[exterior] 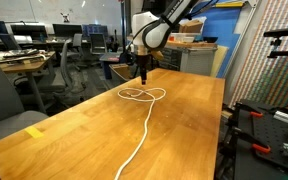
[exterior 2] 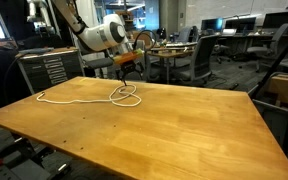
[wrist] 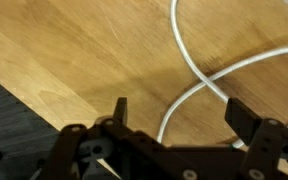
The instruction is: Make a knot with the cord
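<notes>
Cord, white and thin, trails from the near edge of a wooden tabletop to crossed loops near its far end, seen in both exterior views. Above the loops hangs the gripper, jaws spread wide, holding nothing. The wrist view shows strands crossing between its fingers.
</notes>
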### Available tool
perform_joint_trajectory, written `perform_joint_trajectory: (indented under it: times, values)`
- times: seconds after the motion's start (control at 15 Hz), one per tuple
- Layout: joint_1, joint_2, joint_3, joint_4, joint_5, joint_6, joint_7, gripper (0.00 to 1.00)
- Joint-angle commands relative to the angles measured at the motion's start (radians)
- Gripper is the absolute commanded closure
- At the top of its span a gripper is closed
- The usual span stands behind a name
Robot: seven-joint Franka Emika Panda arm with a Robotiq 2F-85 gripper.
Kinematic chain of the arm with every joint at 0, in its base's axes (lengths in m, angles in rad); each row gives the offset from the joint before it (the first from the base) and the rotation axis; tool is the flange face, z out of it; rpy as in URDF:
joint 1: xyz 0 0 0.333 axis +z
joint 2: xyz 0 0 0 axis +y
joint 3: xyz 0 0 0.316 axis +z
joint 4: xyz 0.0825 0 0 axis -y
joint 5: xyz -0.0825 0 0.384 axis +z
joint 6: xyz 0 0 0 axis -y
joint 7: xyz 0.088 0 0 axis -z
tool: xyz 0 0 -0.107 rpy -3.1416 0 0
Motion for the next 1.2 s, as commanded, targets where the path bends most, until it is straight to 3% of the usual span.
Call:
perform_joint_trajectory:
  times: [0.0,0.4,0.47,1.13]
  values:
    - [-0.014,0.083,0.045,0.133,0.089,-0.076,-0.020,0.00]
    - [0.046,0.228,-0.011,0.285,0.076,-0.080,0.096,0.01]
    - [0.055,0.249,-0.022,0.306,0.075,-0.079,0.119,0.18]
    - [0.067,0.339,-0.057,0.457,0.096,-0.177,0.229,0.90]
